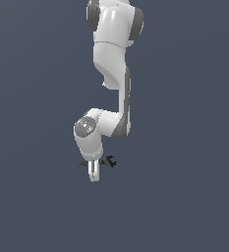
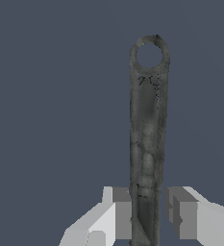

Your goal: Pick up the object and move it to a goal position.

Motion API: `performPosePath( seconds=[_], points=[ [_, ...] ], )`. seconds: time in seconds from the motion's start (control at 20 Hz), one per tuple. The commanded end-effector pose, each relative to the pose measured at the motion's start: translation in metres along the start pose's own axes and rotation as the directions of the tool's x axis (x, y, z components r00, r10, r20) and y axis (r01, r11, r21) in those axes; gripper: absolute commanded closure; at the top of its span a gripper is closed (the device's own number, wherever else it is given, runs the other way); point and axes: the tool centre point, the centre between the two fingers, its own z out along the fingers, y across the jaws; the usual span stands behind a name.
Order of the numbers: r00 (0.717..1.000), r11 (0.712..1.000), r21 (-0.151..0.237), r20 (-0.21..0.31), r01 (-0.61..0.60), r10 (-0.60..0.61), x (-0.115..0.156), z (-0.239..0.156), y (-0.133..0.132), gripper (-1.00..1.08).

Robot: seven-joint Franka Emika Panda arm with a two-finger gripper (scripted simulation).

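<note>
The object (image 2: 147, 129), a thin dark grey wrench-like tool, lies flat on the floor. In the wrist view its ring end (image 2: 149, 54) points away from the fingers and its handle runs between them. My gripper (image 2: 148, 216) straddles the handle, one pad at its edge and a narrow gap left at the other pad, so it is open. In the exterior view the gripper (image 1: 94, 175) hangs straight down over the middle of the object (image 1: 109, 161), whose forked end sticks out to the exterior view's right. The stretch under the fingers is hidden.
A plain dark blue-grey floor (image 1: 185, 197) lies all around. The white arm (image 1: 113, 59) rises in bends above the gripper. Nothing else is in view.
</note>
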Motion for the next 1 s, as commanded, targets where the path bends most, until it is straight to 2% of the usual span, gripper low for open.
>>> performPosePath(
  seconds=[0.0, 0.5, 0.95],
  points=[
    [1.000, 1.000, 0.001, 0.000, 0.000, 0.000, 0.001, -0.003, 0.001, 1.08],
    [1.000, 1.000, 0.001, 0.002, 0.000, 0.000, 0.014, -0.047, 0.016, 1.08],
    [1.000, 1.000, 0.001, 0.004, -0.001, 0.001, 0.040, -0.134, 0.046, 1.08]
  ],
)
